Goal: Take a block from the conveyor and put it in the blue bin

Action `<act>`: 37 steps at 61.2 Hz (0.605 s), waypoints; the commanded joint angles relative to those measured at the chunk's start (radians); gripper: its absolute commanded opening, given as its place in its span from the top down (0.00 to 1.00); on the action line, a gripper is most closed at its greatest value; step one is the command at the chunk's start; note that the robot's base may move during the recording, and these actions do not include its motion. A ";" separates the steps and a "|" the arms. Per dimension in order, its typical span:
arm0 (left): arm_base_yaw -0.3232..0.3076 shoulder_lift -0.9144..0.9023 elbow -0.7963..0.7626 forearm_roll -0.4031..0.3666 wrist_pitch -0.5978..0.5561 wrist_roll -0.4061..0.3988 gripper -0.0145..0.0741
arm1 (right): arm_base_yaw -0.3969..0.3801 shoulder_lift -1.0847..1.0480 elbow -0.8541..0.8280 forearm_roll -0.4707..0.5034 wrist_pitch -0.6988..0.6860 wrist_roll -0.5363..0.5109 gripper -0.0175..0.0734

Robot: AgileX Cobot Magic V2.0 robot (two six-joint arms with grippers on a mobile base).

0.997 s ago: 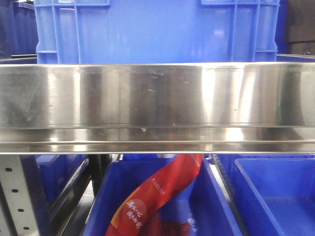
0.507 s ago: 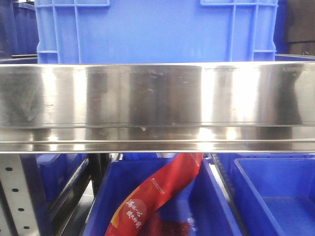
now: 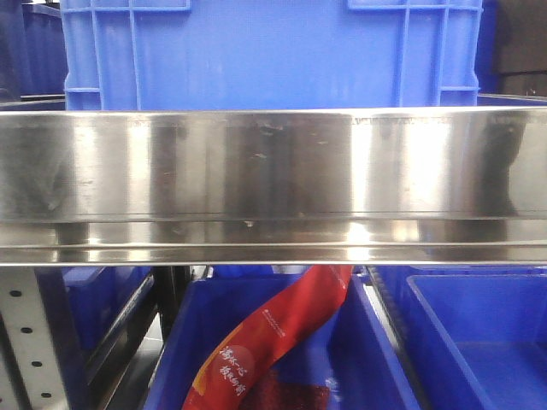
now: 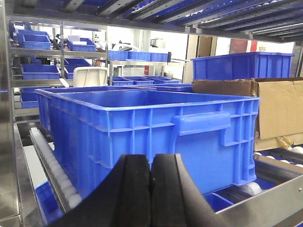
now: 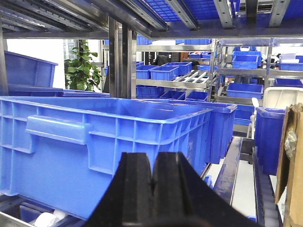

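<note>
— Block: not in any view; roller conveyor visible. Blue bin listed at twelve o'clock of both wrists, on rollers.

— Grippers?

— Left gripper: jaws pressed together, holding nothing. Right gripper: same, clenched empty.

— Risk?

— My judgement: clenched jaws would nudge a block rather than take it; the steel rail hides everything from the front.

— Room?

— Racking, stacked blue crates, cardboard box at three o'clock, red packet in a lower bin.
</note>
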 commanded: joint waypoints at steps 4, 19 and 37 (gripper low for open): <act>0.000 -0.006 0.004 -0.007 -0.028 -0.002 0.96 | -0.011 -0.006 0.012 0.000 -0.025 0.000 0.99; 0.000 -0.006 0.004 -0.007 -0.028 -0.002 0.96 | -0.230 -0.063 0.162 -0.009 -0.019 0.000 0.99; 0.000 -0.006 0.004 -0.007 -0.028 -0.002 0.96 | -0.362 -0.197 0.349 -0.012 -0.085 0.000 0.99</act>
